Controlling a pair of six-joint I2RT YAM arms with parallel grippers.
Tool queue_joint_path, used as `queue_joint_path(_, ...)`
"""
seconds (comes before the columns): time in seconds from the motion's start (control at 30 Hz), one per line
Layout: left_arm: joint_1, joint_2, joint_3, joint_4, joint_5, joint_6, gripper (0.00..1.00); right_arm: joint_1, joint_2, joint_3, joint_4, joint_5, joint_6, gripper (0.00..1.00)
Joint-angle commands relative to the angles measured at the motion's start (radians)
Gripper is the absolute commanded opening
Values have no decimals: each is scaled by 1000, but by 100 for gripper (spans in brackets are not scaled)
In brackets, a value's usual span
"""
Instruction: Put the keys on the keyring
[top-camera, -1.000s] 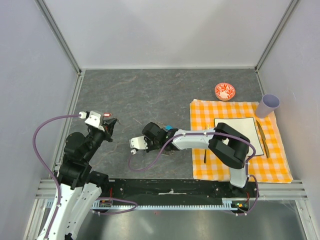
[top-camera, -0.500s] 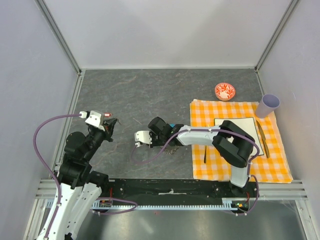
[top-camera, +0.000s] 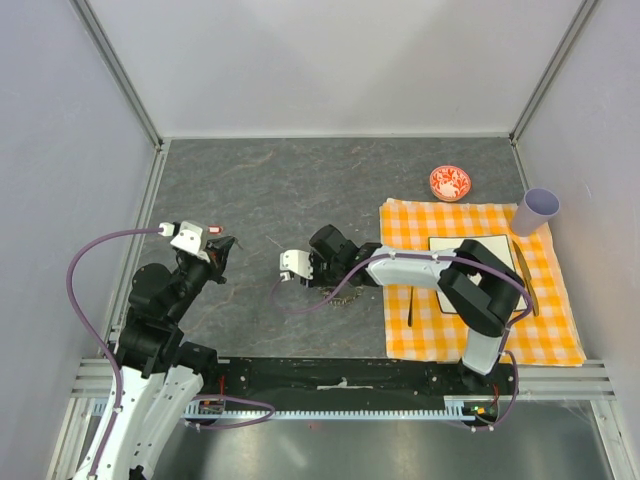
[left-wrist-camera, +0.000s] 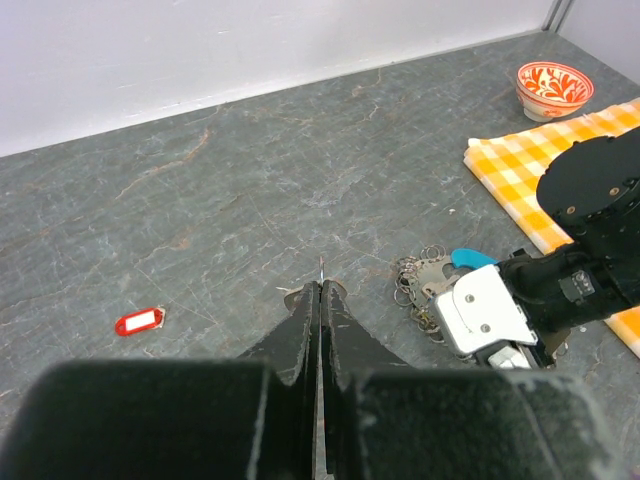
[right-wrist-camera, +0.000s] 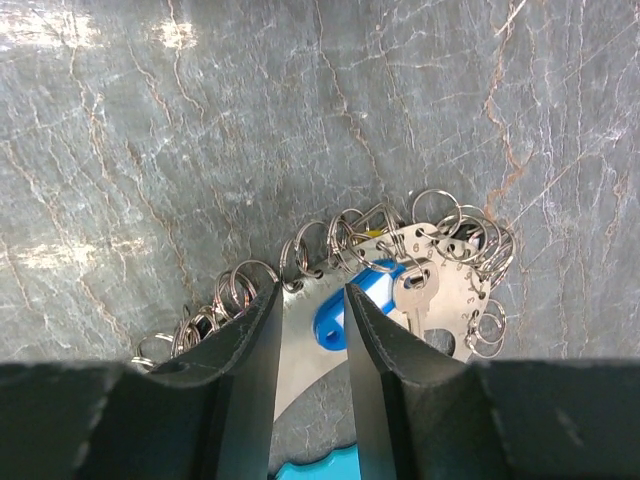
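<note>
The keyring (right-wrist-camera: 452, 287) is a flat metal plate with numbered holes, several small split rings and a cyan piece (left-wrist-camera: 470, 258); it lies on the grey tabletop (top-camera: 346, 294). A silver key (right-wrist-camera: 412, 297) and a blue tag (right-wrist-camera: 333, 326) hang on it. My right gripper (right-wrist-camera: 310, 292) hovers just over the plate with its jaws apart and nothing pinched between them; from above (top-camera: 322, 276) its wrist covers part of the ring. My left gripper (left-wrist-camera: 321, 286) stays raised at the left (top-camera: 222, 248), shut, with a thin metal key poking edge-on out of its tips.
A red key tag (left-wrist-camera: 138, 322) lies on the table to the left. A red-and-white bowl (top-camera: 450, 183) stands at the back. The orange checked cloth (top-camera: 560, 330) on the right carries a white plate (top-camera: 440, 246), cutlery and a lilac cup (top-camera: 538, 210). Walls enclose the table.
My right gripper has shifted right and toward the back over the keyring, and its jaws have spread wider. The left arm has not moved.
</note>
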Motion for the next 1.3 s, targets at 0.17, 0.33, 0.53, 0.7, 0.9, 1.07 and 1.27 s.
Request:
queue_joint_path(0.17,-1,-2,-3,9,20,0,2,-48,-90,-64,82,-95,40,37)
queue_joint_path(0.33,-2,0,-3,10,23,1,2,-53,-81,-70,97,-127,43,33)
queue_joint_path(0.53,-1,0,-3,10,25,0,2,-52,-62,-60,105,-173,46,31)
queue_joint_path(0.7,-1,0,-3,12,25,1,2,-50,-45,-50,102,-188,45,32)
queue_joint_path(0.9,-1,3,-3,13,26,0,2,-47,-24,-44,106,-185,40,31)
queue_joint_path(1.07,-1,4,-3,13,28,0,2,-47,-7,-38,123,-181,38,30)
queue_joint_path(1.27,-2,8,-3,13,29,0,2,-45,10,-29,129,-178,38,27)
